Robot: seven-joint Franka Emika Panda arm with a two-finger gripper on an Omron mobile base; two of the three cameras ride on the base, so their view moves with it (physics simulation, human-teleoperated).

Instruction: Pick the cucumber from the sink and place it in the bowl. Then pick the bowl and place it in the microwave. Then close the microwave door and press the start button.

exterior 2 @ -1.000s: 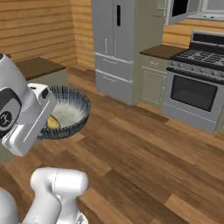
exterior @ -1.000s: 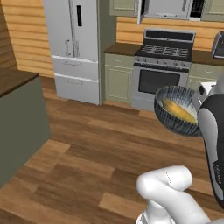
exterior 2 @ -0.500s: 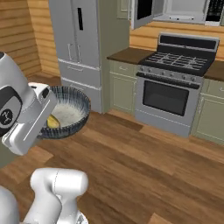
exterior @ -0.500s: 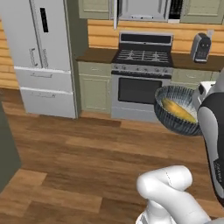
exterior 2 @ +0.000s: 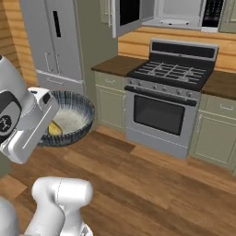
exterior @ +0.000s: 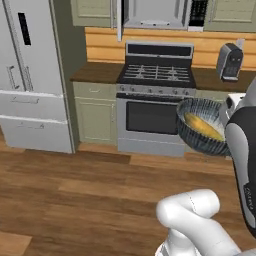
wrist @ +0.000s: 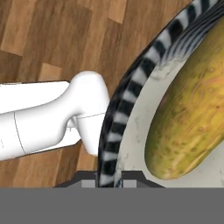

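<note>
Gripper (wrist: 110, 178) astride the rim of the bowl (exterior: 196, 137); cucumber (exterior: 204, 127) inside the bowl. Range (exterior: 156, 100) beyond the gripper, microwave (exterior 2: 177, 14) above it, fridge (exterior: 30, 75) farther left.

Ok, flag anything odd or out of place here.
Nothing stands out. The tool grips the bowl by its rim, roughly level, cucumber inside. The microwave door hangs open above the range, as needed.

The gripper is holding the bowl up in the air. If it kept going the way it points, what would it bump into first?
The gripper is clamped on the bowl rim and, in the hand view, points down past it. Beyond the rim lie a white part of the robot's own arm and the wood floor. The arm looks nearer, though depth is hard to judge.
</note>
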